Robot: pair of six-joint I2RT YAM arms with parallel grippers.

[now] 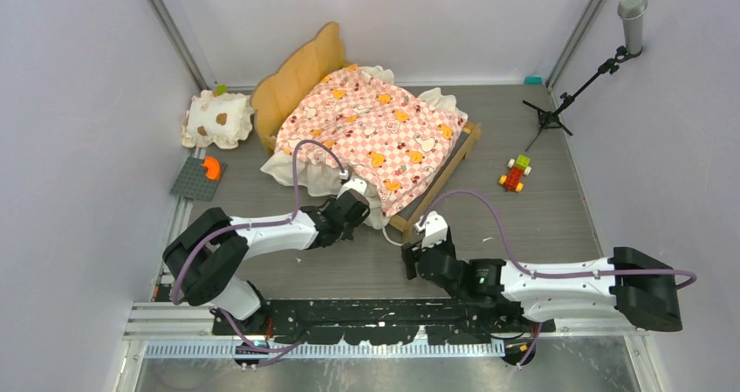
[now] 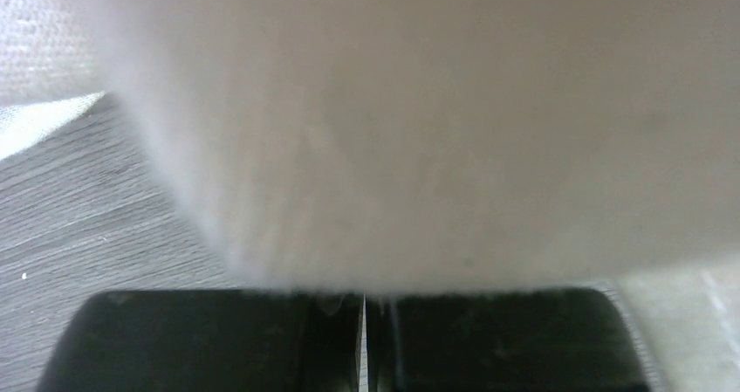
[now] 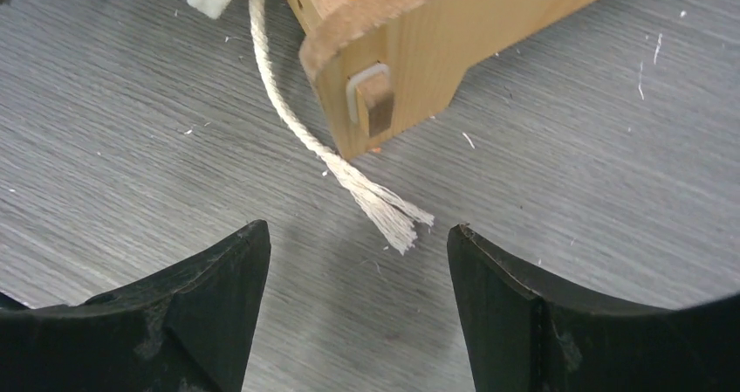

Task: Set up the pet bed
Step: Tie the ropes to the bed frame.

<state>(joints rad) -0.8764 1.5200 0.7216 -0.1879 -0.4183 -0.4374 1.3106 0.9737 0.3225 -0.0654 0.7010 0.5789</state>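
Left gripper (image 1: 352, 202) sits shut at the mattress (image 1: 375, 130) ruffle, 7 o'clock, likely to straighten it; right gripper (image 3: 358, 252) gapes empty over the rope (image 3: 366, 196).

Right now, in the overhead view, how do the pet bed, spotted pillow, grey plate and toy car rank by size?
1. pet bed, by far the largest
2. spotted pillow
3. grey plate, only slightly smaller than the pillow
4. toy car, clearly the smallest
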